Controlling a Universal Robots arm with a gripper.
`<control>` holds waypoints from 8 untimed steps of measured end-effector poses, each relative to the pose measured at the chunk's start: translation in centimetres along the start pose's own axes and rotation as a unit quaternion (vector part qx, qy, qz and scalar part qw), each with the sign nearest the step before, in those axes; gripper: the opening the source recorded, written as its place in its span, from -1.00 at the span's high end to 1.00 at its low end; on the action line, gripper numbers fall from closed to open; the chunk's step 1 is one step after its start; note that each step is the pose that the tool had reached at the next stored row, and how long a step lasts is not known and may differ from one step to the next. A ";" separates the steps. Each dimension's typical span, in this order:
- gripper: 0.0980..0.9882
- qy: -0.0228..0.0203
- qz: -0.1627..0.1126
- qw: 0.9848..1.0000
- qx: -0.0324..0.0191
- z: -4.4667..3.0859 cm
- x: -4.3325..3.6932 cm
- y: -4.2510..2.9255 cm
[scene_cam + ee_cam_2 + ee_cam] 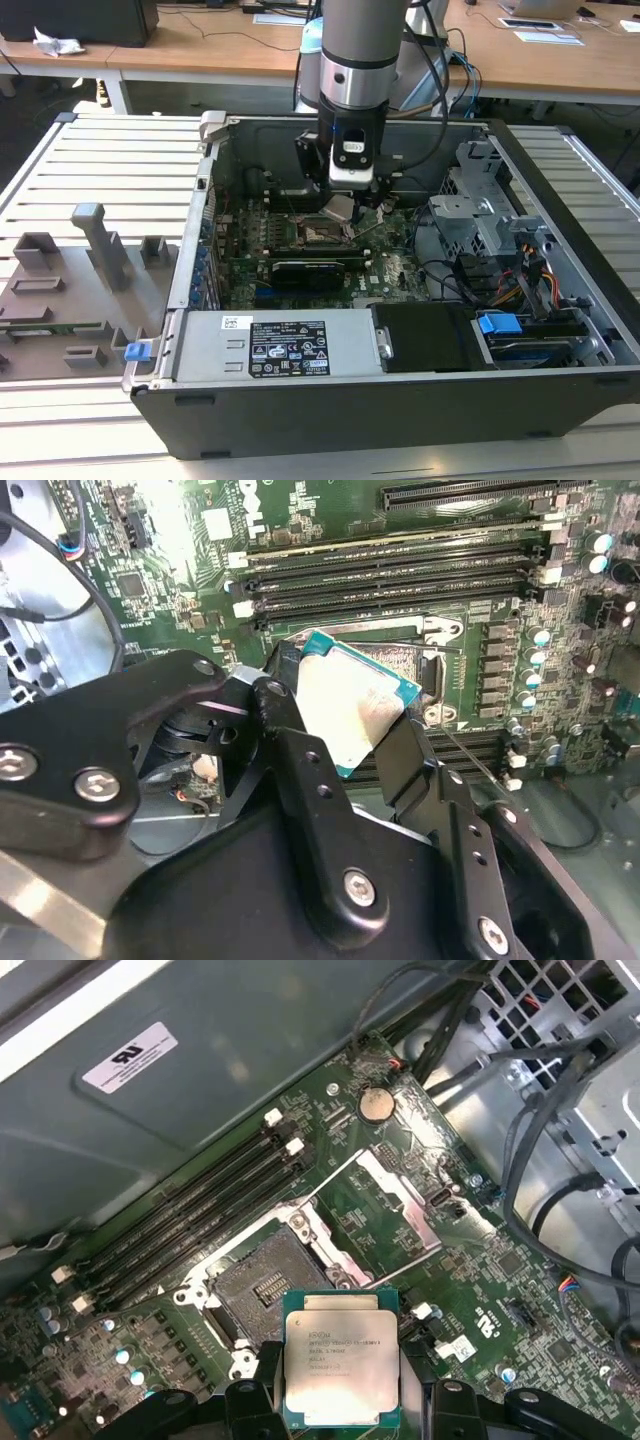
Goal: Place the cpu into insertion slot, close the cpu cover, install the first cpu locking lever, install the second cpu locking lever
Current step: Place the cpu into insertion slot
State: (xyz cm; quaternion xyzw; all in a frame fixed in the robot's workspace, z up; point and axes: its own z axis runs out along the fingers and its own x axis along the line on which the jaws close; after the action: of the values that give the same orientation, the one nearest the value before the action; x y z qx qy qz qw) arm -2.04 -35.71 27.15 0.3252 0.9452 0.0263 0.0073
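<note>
The cpu (pixel 340 208) is a flat square chip with a dull silver top, and my gripper (pixel 346 196) is shut on its two opposite edges. It hangs tilted a little above the motherboard inside the open computer case. In the first wrist view the cpu (pixel 340 1370) sits between my fingers (pixel 250 1405), beside and above the insertion slot (pixel 262 1285), whose dark pin field lies bare. The cpu cover (pixel 410 1195), a silver frame, lies swung open beyond the slot. In the second wrist view the cpu (pixel 350 705) hides most of the slot.
Long black memory slots (pixel 200 1215) run beside the socket. Black cables (pixel 540 1190) and a metal drive cage (pixel 480 215) stand on the exterior view's right. A power supply (pixel 285 345) closes the case front. A grey fixture tray (pixel 70 290) lies outside the case on the exterior view's left.
</note>
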 end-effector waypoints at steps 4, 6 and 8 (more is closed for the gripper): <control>0.00 -0.002 0.024 1.000 0.001 0.00 -0.01 0.01; 0.00 -0.003 0.036 0.999 0.001 0.01 -0.04 0.03; 0.00 -0.003 0.045 0.999 0.001 0.01 -0.06 0.04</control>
State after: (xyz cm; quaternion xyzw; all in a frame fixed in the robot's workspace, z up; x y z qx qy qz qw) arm -1.96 -35.70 27.14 0.3678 0.9296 0.0245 0.0090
